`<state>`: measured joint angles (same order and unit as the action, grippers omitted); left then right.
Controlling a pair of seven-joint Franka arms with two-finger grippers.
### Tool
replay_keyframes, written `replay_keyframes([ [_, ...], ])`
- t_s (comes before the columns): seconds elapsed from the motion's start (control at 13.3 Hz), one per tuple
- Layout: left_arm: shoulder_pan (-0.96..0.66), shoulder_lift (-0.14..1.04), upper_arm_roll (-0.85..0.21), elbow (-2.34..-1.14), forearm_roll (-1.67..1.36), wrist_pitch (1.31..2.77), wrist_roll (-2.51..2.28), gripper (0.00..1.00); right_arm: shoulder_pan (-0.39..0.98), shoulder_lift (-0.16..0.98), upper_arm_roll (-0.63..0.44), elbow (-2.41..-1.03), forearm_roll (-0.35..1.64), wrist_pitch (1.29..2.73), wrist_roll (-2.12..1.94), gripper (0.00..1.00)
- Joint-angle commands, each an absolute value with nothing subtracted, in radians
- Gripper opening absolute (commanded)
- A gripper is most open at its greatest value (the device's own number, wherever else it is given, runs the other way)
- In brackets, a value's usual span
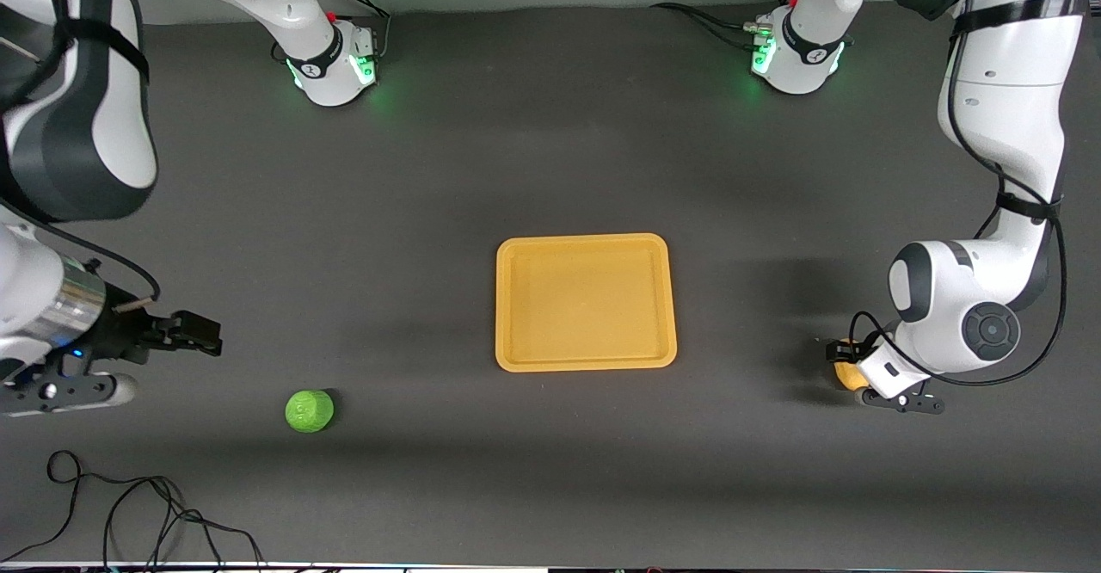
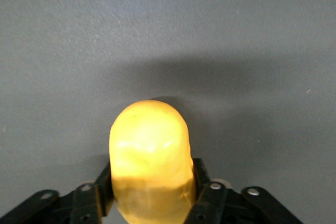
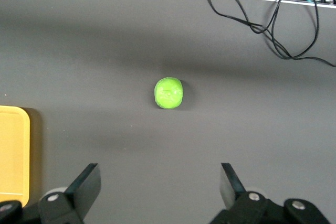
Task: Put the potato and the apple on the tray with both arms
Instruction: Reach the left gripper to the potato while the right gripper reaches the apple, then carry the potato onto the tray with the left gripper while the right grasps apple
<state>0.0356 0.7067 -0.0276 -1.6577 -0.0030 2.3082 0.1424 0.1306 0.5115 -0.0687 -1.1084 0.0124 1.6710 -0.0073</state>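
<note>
The yellow-orange potato (image 1: 848,376) lies near the left arm's end of the table, beside the tray. My left gripper (image 1: 853,368) is shut on it; in the left wrist view the fingers (image 2: 206,192) press both sides of the potato (image 2: 149,150), low at the table. The green apple (image 1: 309,410) sits on the table toward the right arm's end, nearer the front camera than the tray. My right gripper (image 1: 205,335) hovers open and empty above the table beside the apple; the apple (image 3: 168,93) shows ahead of its spread fingers (image 3: 86,182). The yellow-orange tray (image 1: 585,302) is mid-table and empty.
Loose black cables (image 1: 129,513) lie along the table's edge nearest the front camera, close to the apple; they also show in the right wrist view (image 3: 252,9). A corner of the tray (image 3: 13,150) shows in that view. Both arm bases stand along the table's top edge.
</note>
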Motion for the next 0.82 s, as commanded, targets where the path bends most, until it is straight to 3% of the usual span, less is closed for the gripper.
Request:
replay_keyframes([
  [0.0,0.052,0.683,-0.032,-1.603,-0.015,2.203,0.149,0.09,0.127,0.59,-0.069,-1.068,0.037,1.718,-0.02,1.0],
  [0.3,-0.044,0.565,-0.052,-1.572,-0.098,1.976,-0.025,0.07,0.126,0.65,-0.067,-1.273,0.074,2.025,-0.018,1.0],
  [0.45,-0.141,0.551,-0.069,-1.575,-0.1,1.97,-0.185,0.07,0.124,0.693,-0.067,-1.331,0.092,2.144,-0.026,1.0],
  [0.75,-0.34,0.593,-0.081,-1.586,-0.12,2.094,-0.403,0.08,0.118,0.802,-0.067,-1.333,0.113,2.235,-0.029,1.0],
])
